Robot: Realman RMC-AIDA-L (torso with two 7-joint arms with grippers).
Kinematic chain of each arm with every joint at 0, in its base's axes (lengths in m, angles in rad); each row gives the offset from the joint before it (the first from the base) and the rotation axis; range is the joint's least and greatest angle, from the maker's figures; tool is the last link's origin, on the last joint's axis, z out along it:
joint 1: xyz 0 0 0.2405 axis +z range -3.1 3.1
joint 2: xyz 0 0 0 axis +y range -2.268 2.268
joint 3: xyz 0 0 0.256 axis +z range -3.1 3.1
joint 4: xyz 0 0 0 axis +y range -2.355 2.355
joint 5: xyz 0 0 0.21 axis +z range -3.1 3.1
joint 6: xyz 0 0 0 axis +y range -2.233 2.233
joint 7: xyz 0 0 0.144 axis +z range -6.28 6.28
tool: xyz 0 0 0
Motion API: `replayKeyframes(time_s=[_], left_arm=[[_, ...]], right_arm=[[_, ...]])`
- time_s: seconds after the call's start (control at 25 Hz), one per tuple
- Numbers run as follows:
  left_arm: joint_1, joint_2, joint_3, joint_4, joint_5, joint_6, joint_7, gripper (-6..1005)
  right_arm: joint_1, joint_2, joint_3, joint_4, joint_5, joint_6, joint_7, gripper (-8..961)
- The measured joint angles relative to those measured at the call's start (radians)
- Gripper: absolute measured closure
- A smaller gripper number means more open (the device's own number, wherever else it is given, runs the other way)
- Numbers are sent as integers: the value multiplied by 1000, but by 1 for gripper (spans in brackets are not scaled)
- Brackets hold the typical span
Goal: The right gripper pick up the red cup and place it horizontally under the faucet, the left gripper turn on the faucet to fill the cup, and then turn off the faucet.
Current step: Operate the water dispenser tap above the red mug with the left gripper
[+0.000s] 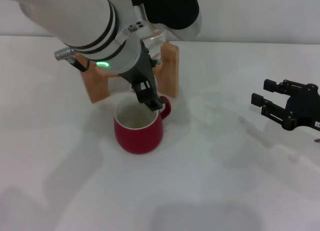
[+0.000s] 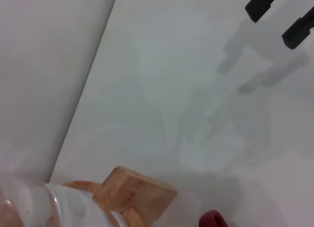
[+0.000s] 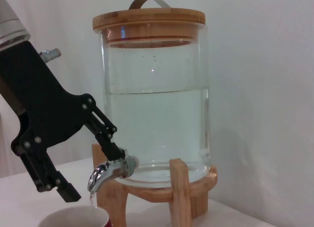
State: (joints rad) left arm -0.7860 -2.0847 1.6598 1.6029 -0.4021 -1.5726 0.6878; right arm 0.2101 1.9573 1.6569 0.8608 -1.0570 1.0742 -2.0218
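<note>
The red cup (image 1: 138, 129) stands upright on the white table (image 1: 210, 191), nearest the robot, right under the faucet (image 3: 109, 169), which in the right wrist view hangs just above the cup's rim with a thin stream of water falling from the spout. It looks like glazed ceramic: stiff, smooth and slippery, breakable if knocked, and heavier as it fills. I judge the best hold to be across the body or over the rim opposite the small loop handle, kept level so nothing spills.

Off to the right, well apart from the cup, the right gripper (image 1: 272, 98) hovers over the table with its fingers spread fairly wide and nothing between them.

Just behind the cup, the left gripper (image 1: 146, 92) reaches down to the faucet. One finger touches the lever area, the other hangs lower beside the spout; the jaws stand almost fully open and seem to press rather than clamp.

Farthest back sits the glass water jar (image 3: 154, 99) on its wooden stand (image 1: 170, 68), about two-thirds full under a wooden lid (image 3: 148, 18)
</note>
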Motion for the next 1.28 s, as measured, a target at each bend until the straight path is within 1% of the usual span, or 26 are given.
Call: replayKeyframes(time_s=[0.6, 1.04, 1.28], left_arm=[[-9, 0, 0, -2, 12, 5, -6, 160], [-12, 0, 22, 2, 29, 10, -13, 162], [-12, -1, 44, 10, -5, 22, -6, 164]], right_arm=[[1, -3, 0, 0, 0, 6, 0, 498], [-2, -5, 0, 0, 0, 6, 0, 498], [-2, -5, 0, 0, 0, 7, -1, 498]])
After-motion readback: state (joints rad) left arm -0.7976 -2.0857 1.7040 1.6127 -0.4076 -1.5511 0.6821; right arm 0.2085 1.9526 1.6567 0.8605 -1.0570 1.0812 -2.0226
